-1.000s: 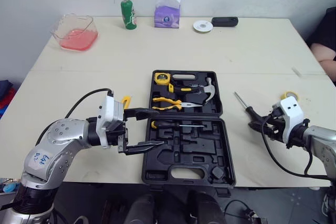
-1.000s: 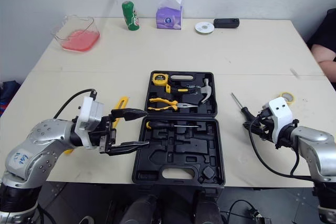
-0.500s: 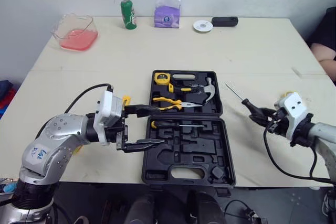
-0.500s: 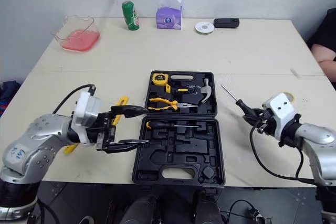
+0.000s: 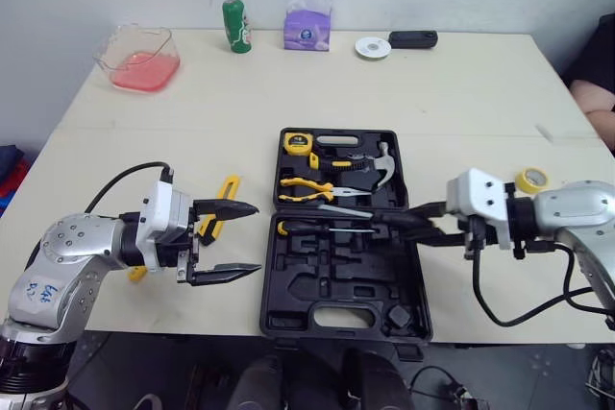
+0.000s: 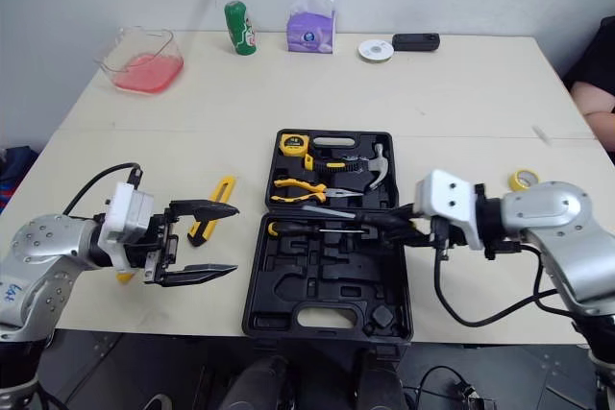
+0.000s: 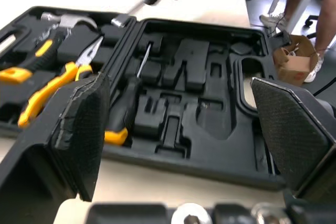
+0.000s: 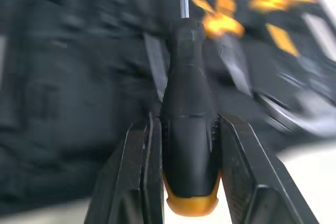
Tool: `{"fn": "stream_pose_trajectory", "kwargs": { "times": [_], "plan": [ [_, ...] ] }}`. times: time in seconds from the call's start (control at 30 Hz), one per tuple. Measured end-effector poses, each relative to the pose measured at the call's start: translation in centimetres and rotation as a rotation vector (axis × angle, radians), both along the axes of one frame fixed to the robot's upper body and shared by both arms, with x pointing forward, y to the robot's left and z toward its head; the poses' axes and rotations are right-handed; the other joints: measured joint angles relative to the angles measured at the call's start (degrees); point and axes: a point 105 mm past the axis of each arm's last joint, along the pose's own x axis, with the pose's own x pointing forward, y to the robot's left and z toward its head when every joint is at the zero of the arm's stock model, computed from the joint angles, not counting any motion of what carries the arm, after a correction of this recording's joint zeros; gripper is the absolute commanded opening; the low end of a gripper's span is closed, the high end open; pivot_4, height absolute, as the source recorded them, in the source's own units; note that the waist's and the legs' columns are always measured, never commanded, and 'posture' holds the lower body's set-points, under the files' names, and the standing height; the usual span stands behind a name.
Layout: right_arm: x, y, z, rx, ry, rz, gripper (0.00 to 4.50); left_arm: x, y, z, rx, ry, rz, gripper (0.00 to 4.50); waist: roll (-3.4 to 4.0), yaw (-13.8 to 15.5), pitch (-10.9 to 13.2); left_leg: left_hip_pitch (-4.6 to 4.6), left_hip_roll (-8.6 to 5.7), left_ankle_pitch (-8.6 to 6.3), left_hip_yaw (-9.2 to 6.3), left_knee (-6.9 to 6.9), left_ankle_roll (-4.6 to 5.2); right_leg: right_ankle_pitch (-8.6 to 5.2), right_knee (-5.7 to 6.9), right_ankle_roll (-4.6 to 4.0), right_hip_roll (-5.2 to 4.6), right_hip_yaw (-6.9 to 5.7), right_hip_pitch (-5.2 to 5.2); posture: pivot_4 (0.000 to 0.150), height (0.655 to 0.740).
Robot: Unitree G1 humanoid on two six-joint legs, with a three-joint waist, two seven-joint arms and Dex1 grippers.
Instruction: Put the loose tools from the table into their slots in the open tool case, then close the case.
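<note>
Misalignment is the main hazard to be reckoned with. A black-handled screwdriver point(image 8: 189, 103) is clenched in the right tool point(image 5: 423, 225) by the butt of its handle. It is held just above the open case point(image 5: 272, 319), near the hinge line, with its shaft pointed left across the moulded slots.

If it is lowered off-line, the tip may be caught on the pliers point(image 5: 307, 187) or on the second screwdriver point(image 5: 317, 229) already seated in the near half (which slot is free cannot be made out). If it is let go while resting on a ridge, the lid would later be kept from shutting. Since only the end of the handle is gripped, the shaft may also be swung aside by any knock.

The left tool point(image 5: 242, 238) is spread wide with nothing held in it, above the desk point(image 5: 432, 93) left of the case. A yellow-handled item point(image 5: 227, 199) is seen lying beside it, and may be nudged away by a careless approach.
</note>
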Motion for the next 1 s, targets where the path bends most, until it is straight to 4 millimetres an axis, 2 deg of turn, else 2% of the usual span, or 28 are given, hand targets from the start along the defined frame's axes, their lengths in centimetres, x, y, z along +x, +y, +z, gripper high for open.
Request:
{"fn": "stream_pose_trajectory", "kwargs": {
  "times": [0.2, 0.43, 0.67, 0.77, 1.0],
  "plan": [
    [0.2, 1.7, -0.3, -0.123, -0.009, 0.057, 1.00, -0.3, 0.6, -0.9, 0.016, 0.024, 0.029, 4.50, 0.00, -0.24, 0.00, -0.02, 0.03, -0.03, -0.01, 0.00, -0.03, 0.00, -0.01, -0.01, -0.03, 0.00, -0.04, 0.150, 0.7400],
    [0.8, 1.5, -2.3, -0.245, -0.027, 0.067, 1.00, -0.2, 0.7, -1.2, 0.020, 0.032, 0.045, 4.50, -0.01, -0.23, 0.00, -0.04, -0.02, -0.02, 0.02, 0.01, -0.02, 0.00, 0.00, 0.00, 0.01, -0.02, -0.04, 0.150, 0.7400],
    [1.8, 1.8, -2.1, -0.258, -0.062, 0.055, 1.00, -0.2, 0.7, -1.2, 0.020, 0.034, 0.054, 4.50, -0.01, -0.29, 0.00, -0.03, 0.01, -0.02, 0.02, 0.01, -0.02, 0.00, 0.02, 0.00, 0.04, -0.02, -0.06, 0.150, 0.7400],
    [1.8, 1.9, -2.7, -0.273, -0.043, 0.053, 1.00, -0.1, 0.7, -1.2, 0.020, 0.035, 0.055, 4.50, -0.01, -0.30, 0.00, -0.04, 0.01, -0.02, 0.02, 0.01, -0.02, 0.00, 0.01, 0.00, 0.04, -0.02, -0.06, 0.150, 0.7400],
    [1.7, 2.2, -2.6, -0.276, -0.044, 0.054, 1.00, -0.1, 0.7, -1.2, 0.018, 0.035, 0.063, 4.50, -0.01, -0.30, 0.00, -0.04, 0.00, -0.02, 0.02, 0.01, -0.02, 0.00, 0.03, 0.00, 0.04, -0.02, -0.06, 0.150, 0.7400]
  ]
}}
